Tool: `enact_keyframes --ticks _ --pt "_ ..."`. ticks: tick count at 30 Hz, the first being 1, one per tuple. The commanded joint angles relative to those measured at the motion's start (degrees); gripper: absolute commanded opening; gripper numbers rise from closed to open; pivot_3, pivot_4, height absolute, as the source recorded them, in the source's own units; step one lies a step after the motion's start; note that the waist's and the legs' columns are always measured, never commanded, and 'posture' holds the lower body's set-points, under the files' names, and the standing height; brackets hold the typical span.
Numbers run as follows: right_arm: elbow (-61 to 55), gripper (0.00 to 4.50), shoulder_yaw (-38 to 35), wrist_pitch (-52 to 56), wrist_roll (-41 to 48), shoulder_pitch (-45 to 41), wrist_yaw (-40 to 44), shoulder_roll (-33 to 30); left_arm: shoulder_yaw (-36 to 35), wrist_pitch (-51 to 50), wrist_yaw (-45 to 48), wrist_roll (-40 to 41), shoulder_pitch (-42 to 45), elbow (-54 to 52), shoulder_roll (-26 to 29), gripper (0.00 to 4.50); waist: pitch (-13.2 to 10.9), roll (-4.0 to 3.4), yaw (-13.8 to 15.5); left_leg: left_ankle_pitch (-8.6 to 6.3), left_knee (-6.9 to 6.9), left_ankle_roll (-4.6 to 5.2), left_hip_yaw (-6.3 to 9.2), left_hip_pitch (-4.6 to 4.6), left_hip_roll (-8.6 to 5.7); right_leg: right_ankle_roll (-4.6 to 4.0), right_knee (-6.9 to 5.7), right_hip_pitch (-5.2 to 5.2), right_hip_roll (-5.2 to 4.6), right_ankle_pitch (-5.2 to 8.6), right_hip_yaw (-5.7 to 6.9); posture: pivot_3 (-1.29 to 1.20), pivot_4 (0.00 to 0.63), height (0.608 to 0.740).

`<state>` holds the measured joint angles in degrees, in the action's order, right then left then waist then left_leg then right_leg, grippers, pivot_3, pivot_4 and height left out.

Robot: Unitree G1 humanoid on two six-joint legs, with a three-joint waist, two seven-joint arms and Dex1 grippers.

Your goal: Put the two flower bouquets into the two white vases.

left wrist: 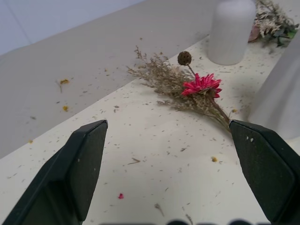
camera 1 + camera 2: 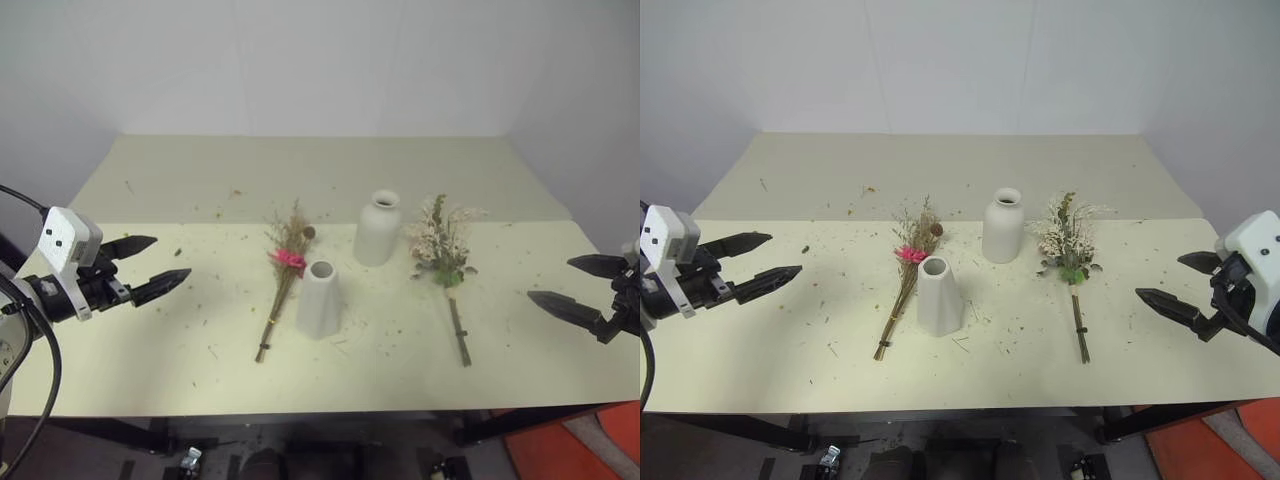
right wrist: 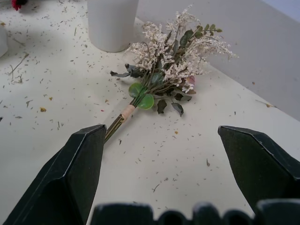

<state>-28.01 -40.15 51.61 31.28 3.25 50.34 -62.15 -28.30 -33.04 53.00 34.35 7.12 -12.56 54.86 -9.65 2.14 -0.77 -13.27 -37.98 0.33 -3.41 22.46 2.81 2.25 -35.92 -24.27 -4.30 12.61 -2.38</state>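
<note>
Two white vases stand mid-table: a tapered cone vase in front and a rounded bottle vase behind it. A slim tan grass bouquet with a pink daisy lies flat just left of the cone vase. The cream-white bouquet with green leaves lies flat to the right of the bottle vase. My left gripper hovers open over the table's left side, well apart from the pink bouquet. Over the right edge my right gripper is open, empty, facing the cream bouquet.
The pale yellow table is strewn with dried flower crumbs. A grey wall rises behind it. Below the table's front edge, an orange-red surface shows at the right.
</note>
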Motion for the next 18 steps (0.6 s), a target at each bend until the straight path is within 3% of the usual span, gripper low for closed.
enact_keyframes --ticks 1,18 --pt "-0.1 4.47 0.0 6.1 2.0 -2.7 -2.1 -2.5 -1.2 1.1 0.1 0.0 1.3 -0.3 1.0 4.50 0.0 0.00 0.0 0.00 0.00 0.00 0.00 -0.01 0.00 -0.01 0.00 0.00 0.00 0.00 0.00 0.00 0.150 0.740" --pt "-0.1 4.47 4.3 15.8 7.1 -10.7 -3.9 -5.2 0.4 3.2 2.0 0.0 3.9 0.8 0.8 4.50 0.0 0.00 -0.1 0.00 0.00 0.00 0.00 0.02 0.00 -0.01 0.01 -0.02 -0.01 -0.01 0.00 0.00 0.150 0.740"
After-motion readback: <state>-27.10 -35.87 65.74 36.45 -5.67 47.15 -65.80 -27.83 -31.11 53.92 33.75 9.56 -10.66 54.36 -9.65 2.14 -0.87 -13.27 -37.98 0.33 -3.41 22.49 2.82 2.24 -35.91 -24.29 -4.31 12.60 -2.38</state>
